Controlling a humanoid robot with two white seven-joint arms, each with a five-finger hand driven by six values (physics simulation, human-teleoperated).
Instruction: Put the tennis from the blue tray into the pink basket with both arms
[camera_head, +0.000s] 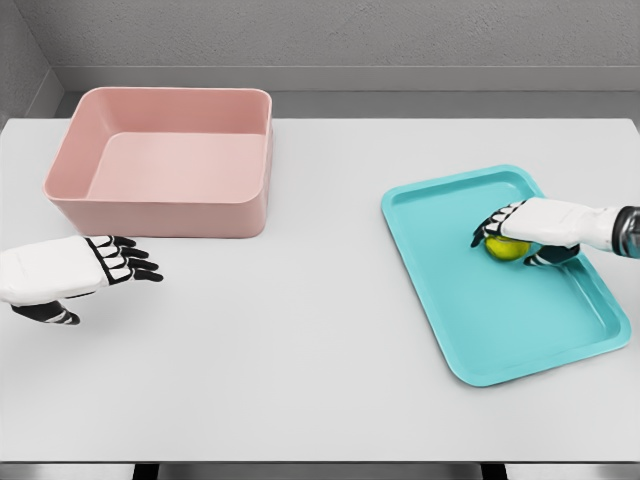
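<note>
We judge the small yellow-green felt tennis ball (506, 248) on the shallow blue plastic tray (500, 330) light and rollable, so our right hand (530, 232), curled over it, grips its sides, while our left hand (95, 268), fingers relaxed, holds nothing left of the tray.

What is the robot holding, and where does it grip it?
The right hand wraps over the top of the ball on the tray. The left hand holds nothing.

The tennis ball (506, 248), yellow-green, lies in the blue tray (500, 330), in its far right part, mostly covered from above. The tray is a shallow turquoise rectangle with a raised rim, lying flat and turned at an angle at the right. The pink basket (165, 205), a deep, open, rounded rectangle, stands upright at the far left, well apart.
</note>
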